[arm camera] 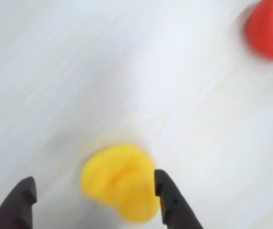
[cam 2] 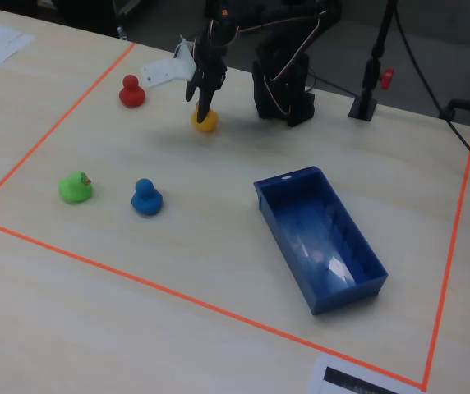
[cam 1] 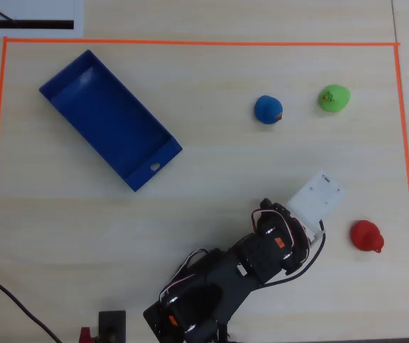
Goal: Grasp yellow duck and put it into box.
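Note:
The yellow duck (arm camera: pixel 120 183) sits on the table between my open fingers in the wrist view, close to the right finger (arm camera: pixel 170 200) and well apart from the left one. My gripper (arm camera: pixel 94 180) is open and lowered around it. In the fixed view the gripper (cam 2: pixel 204 105) points down right over the duck (cam 2: pixel 207 122). In the overhead view the duck is hidden under the arm's black gripper. The blue box (cam 1: pixel 165 158) lies empty at the upper left of the overhead view, and at the right in the fixed view (cam 2: pixel 283 246).
A red duck (cam 1: pixel 366 236) sits near the gripper, top right in the wrist view (arm camera: pixel 270 28). A blue duck (cam 1: pixel 268 109) and a green duck (cam 1: pixel 334 98) sit farther off. Orange tape (cam 1: pixel 190 43) borders the work area. A black stand (cam 2: pixel 366 98) rises beside the arm's base.

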